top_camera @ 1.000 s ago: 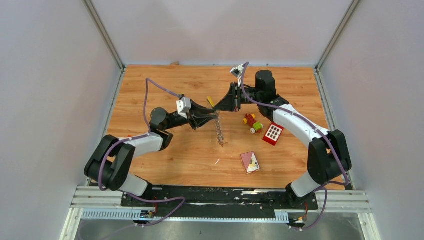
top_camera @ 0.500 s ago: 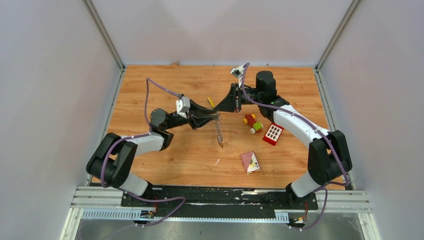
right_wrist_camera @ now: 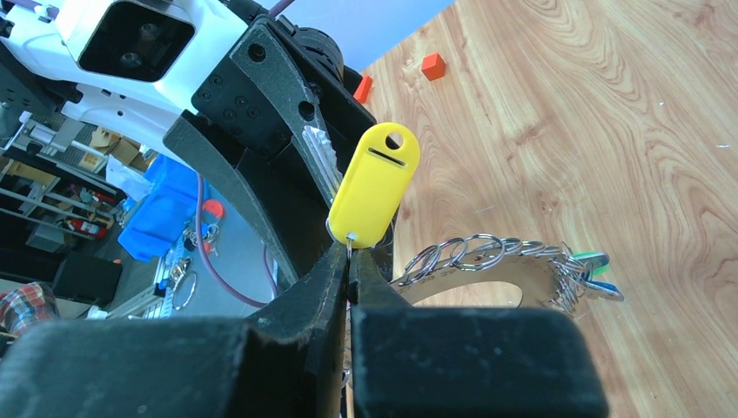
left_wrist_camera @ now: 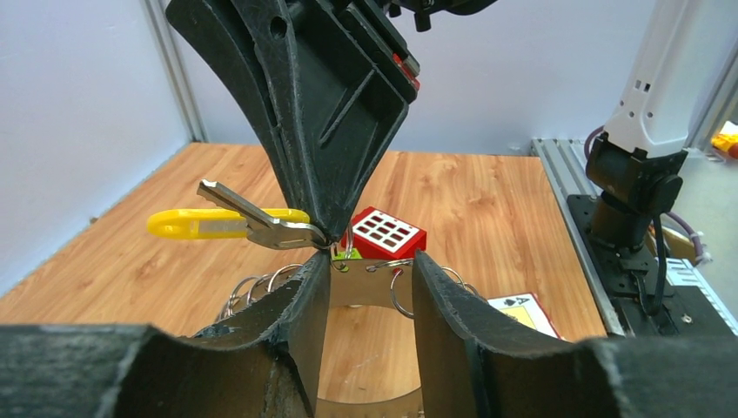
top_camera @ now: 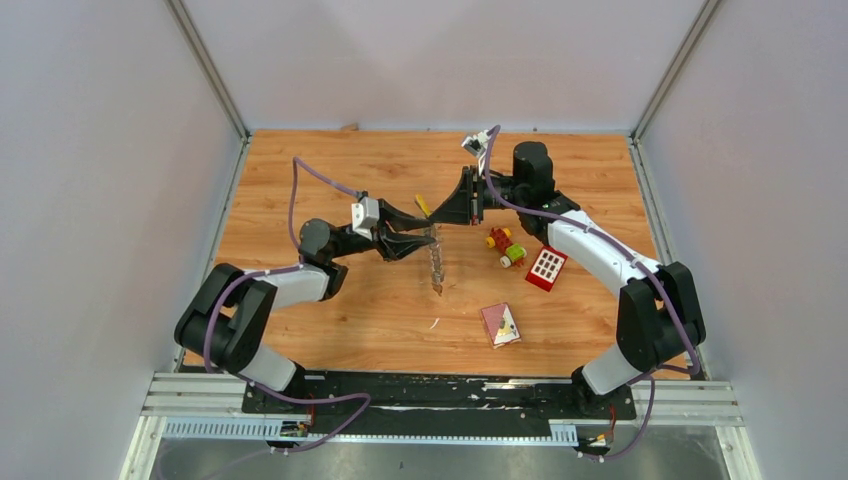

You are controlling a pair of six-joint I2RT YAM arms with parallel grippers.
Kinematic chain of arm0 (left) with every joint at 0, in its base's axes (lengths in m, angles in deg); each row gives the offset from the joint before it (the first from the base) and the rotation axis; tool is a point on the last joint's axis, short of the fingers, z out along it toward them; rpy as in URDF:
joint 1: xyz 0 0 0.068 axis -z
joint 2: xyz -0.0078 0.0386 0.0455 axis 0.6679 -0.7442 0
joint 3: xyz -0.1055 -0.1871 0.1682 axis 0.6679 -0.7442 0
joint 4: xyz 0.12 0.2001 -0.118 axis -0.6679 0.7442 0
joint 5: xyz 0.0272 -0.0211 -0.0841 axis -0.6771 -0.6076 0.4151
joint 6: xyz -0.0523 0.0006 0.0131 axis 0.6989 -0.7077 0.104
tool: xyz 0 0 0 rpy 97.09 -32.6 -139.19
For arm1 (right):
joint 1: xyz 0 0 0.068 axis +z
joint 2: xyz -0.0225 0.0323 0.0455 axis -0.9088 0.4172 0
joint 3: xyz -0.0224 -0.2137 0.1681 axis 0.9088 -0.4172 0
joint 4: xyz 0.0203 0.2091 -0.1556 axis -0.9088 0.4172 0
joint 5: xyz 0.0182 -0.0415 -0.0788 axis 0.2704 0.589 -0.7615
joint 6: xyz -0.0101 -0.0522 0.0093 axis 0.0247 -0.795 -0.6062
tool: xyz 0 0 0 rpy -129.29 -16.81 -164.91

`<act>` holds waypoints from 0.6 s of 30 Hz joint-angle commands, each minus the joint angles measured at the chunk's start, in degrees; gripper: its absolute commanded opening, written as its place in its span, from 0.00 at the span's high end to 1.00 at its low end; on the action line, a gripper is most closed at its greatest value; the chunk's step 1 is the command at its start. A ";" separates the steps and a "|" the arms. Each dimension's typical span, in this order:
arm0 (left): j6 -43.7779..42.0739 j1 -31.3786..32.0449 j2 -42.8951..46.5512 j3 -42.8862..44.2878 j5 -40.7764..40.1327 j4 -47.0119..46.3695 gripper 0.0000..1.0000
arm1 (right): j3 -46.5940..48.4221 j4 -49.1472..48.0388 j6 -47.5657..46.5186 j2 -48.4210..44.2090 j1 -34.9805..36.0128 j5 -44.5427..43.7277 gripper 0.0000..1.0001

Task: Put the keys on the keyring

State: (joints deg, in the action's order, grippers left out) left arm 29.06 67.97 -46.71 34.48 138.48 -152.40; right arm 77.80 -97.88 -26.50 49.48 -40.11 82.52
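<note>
We judged the threading step to be in hand. Our left gripper (top_camera: 425,240) was part open around the keyring (top_camera: 436,262), clear of the table (top_camera: 330,310), toward the far middle, with the ring's load hanging down in a string. Our right gripper (top_camera: 443,213) was pinched tight on the yellow-tagged key (left_wrist_camera: 261,228), blade and tag sticking out to the left in the left wrist view. Its tip sat just above the ring's flat band (left_wrist_camera: 370,283). We could not tell whether the key's own loop was touching the band.

The next move seemed to call for a fine alignment: bring the key's small loop onto an open end of the ring and slide it on, while the left claw keeps the ring steady.

The surface was wood-grain board, enclosed by pale walls (top_camera: 430,60). To the right of the grippers lay a small toy (top_camera: 506,245), a red block (top_camera: 546,268) and, nearer, a card (top_camera: 500,324).
</note>
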 commanded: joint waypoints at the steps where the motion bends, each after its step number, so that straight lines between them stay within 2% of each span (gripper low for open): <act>1: 2.00 0.13 -0.68 1.15 1.48 -6.11 0.55 | 0.20 -2.88 -0.01 -2.11 -0.14 0.24 1.00; 7: 7.93 -0.34 -3.39 1.67 1.56 -12.46 0.62 | 0.16 -2.88 -0.06 -2.02 -0.22 0.15 1.00; 14: 8.52 -0.49 -3.90 2.04 0.08 -12.51 0.70 | 0.16 -2.88 -0.11 -1.75 -0.14 0.14 1.00; 18: 8.78 -0.49 -3.51 2.12 0.10 -12.50 0.70 | 0.16 -2.88 -0.11 -1.69 -0.12 0.05 1.00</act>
State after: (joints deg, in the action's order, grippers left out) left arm 36.82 67.51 -50.71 34.53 138.15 -157.43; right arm 77.43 -97.75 -26.50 49.45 -40.09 82.84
